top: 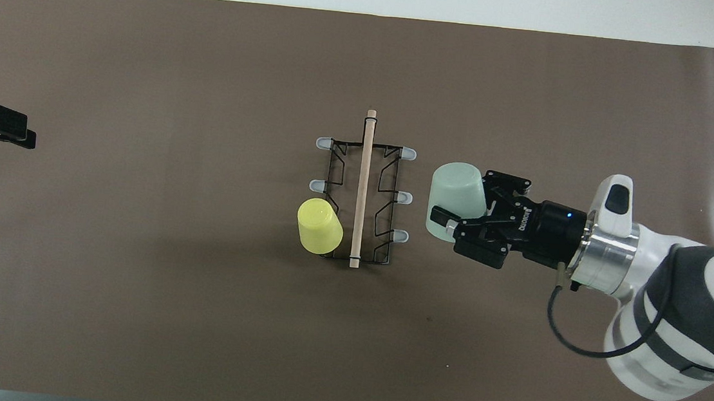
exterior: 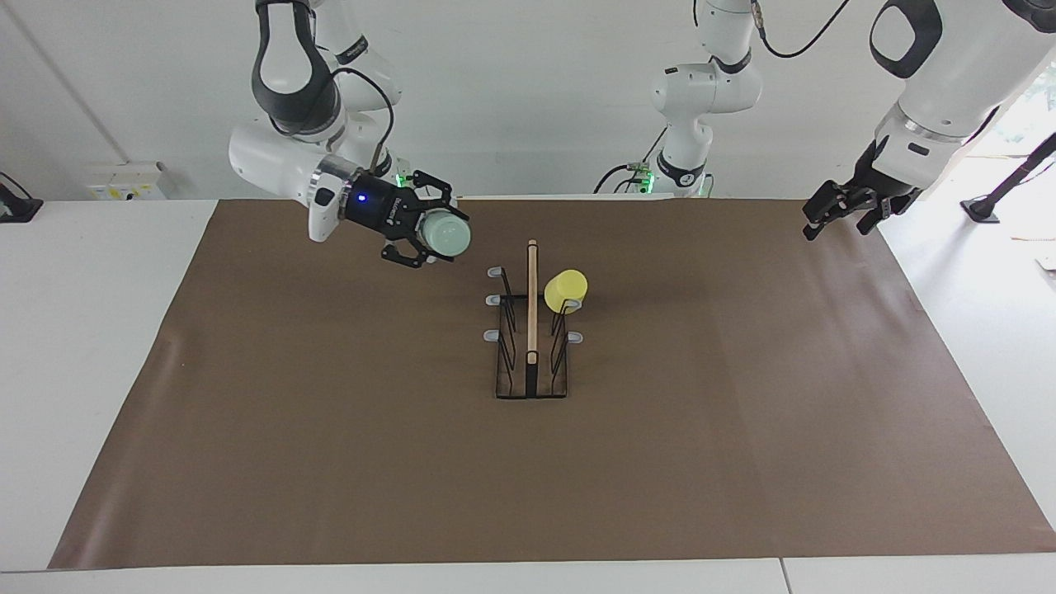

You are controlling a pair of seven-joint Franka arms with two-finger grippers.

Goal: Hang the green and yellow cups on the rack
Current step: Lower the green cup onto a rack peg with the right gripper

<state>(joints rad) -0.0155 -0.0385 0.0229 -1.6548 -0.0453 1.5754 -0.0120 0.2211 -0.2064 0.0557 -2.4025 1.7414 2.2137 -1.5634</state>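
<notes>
The right gripper (exterior: 427, 238) held the pale mint-green tapered plastic cup (exterior: 443, 235) between closed jaws, beside the black wire rack (exterior: 530, 363). It looked light, stiff and slippery. The yellow plastic cup (exterior: 566, 290) hung there. The left gripper (exterior: 837, 210) waited open, empty.
</notes>
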